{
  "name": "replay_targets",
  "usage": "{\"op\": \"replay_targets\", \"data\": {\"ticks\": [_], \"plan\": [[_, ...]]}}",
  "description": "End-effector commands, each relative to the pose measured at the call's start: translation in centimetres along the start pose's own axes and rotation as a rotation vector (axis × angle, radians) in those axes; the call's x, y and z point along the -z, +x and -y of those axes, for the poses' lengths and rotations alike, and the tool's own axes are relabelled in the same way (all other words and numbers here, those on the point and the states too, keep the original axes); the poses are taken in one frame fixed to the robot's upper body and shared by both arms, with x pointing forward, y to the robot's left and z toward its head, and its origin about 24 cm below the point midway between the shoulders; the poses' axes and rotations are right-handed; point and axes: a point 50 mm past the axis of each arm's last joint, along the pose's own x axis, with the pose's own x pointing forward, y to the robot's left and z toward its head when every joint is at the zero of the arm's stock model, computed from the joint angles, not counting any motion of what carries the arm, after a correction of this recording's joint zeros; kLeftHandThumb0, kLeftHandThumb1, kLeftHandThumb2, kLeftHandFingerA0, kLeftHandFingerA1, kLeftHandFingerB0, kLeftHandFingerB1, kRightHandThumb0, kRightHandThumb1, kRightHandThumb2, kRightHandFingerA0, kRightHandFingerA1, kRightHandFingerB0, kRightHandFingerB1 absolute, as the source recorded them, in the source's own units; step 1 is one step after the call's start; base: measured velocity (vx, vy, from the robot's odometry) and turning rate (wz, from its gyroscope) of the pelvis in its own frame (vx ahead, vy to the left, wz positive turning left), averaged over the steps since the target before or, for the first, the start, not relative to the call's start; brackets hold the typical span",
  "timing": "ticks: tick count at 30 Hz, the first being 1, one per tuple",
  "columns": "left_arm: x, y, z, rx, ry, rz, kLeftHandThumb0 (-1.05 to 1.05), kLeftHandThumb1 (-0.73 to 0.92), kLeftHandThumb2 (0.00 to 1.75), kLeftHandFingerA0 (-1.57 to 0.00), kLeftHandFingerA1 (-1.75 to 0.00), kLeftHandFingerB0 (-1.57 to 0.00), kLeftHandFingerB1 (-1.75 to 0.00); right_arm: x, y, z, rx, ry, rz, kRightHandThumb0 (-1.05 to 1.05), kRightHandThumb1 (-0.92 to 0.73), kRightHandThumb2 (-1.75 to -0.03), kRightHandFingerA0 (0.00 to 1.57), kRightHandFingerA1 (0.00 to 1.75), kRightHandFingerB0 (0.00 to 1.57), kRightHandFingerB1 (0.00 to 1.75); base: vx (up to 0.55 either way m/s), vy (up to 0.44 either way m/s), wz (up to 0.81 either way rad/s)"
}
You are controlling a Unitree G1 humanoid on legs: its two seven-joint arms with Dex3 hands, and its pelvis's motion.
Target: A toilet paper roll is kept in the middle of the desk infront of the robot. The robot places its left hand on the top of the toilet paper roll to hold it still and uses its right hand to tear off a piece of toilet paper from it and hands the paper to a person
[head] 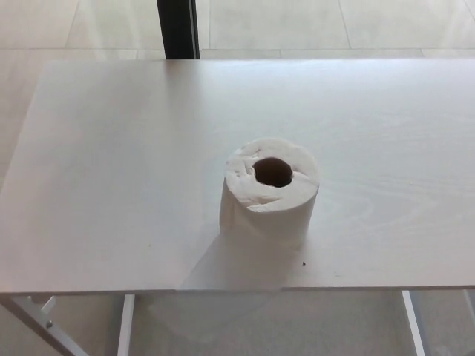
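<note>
A white toilet paper roll [269, 194] stands upright on its end on the pale, wood-grained worktop [111, 163], its dark round core hole facing up. It sits a little nearer the worktop's front edge than its far edge, roughly midway across. The top of the roll is slightly rumpled around the hole. From the base of the roll a soft shadow falls forward across the worktop to the front edge, its lower end showing faintly below the edge. A tiny dark speck [303, 262] lies on the worktop just beside the roll's base, on the front right.

Neither robot hand shows anywhere in the head view, so whether their fingers are spread or pressed together cannot be told; nothing touches the roll.

Beyond the worktop's far edge, up and left of the roll, a black vertical post [178, 28] stands against the light tiled floor [334, 26]. Below the front edge, left of the roll, white metal legs [125, 325] of the worktop are visible.
</note>
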Motion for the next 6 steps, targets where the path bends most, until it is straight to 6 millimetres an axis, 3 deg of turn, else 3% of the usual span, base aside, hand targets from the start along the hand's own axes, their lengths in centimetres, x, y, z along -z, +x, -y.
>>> {"op": "replay_targets", "data": {"ticks": [1,2,3,6], "plan": [[6.51,0.23,-0.20,-0.068,-0.148,-0.192,-0.62,0.78,0.63,-0.74,-1.02,-0.35,-0.68,5.58,-0.59,1.95,-0.005,0.099,-0.141,-0.47,-0.62,-0.58,0.60,0.78,0.40,0.39,0.00,0.000,0.00],[6.36,0.29,0.06,-0.032,-0.143,-0.174,-0.62,0.81,0.64,-0.60,-1.00,-0.36,-0.68,5.68,-0.60,1.78,-0.044,0.071,-0.157,-0.47,-0.62,-0.59,0.55,0.73,0.37,0.38,0.00,0.000,0.00],[6.29,0.44,0.43,-0.013,-0.142,-0.180,-0.62,0.78,0.64,-0.54,-0.97,-0.35,-0.68,5.93,-0.67,1.49,-0.085,0.086,-0.168,-0.48,-0.48,-0.80,0.46,0.68,0.30,0.49,0.00,0.000,0.00],[6.34,0.65,0.76,0.006,-0.131,-0.182,-0.63,0.76,0.62,-0.43,-0.94,-0.31,-0.66,5.95,-0.65,1.47,-0.100,0.072,-0.169,-0.46,-0.49,-0.80,0.44,0.65,0.30,0.49,0.00,0.000,0.00]]}}
